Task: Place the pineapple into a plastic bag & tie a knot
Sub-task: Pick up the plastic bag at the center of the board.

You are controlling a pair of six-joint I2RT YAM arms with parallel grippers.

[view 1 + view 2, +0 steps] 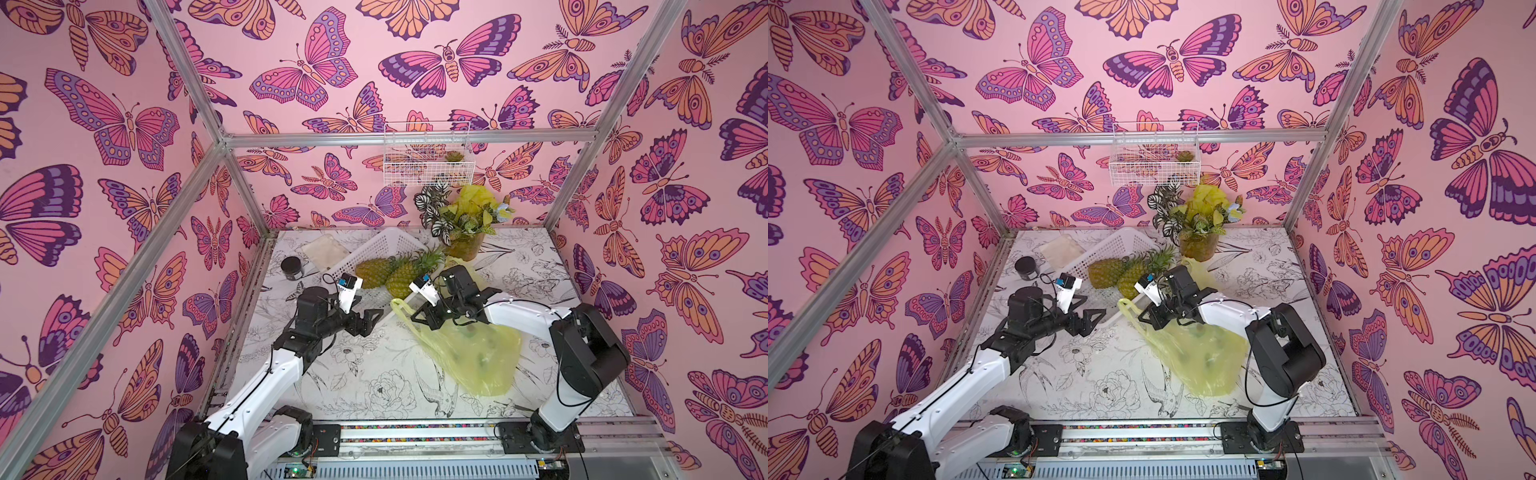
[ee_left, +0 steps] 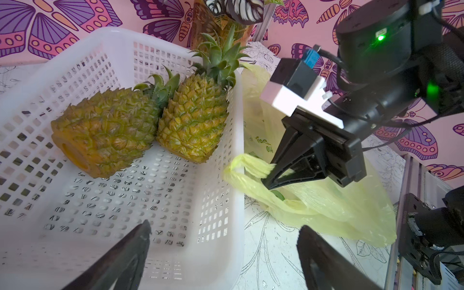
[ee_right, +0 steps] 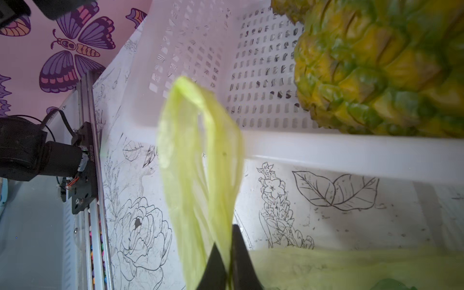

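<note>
You're looking into a staged robot test cell, not a home: aluminium frame posts carry butterfly-printed wall panels, the tabletop wears a drawn flower print, and a left arm and right arm bolt to a front rail. The wire basket behind seems to hold props.

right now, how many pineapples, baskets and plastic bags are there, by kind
pineapples: 2
baskets: 2 (plastic basket, wire basket)
plastic bag: 1
total: 5
</note>
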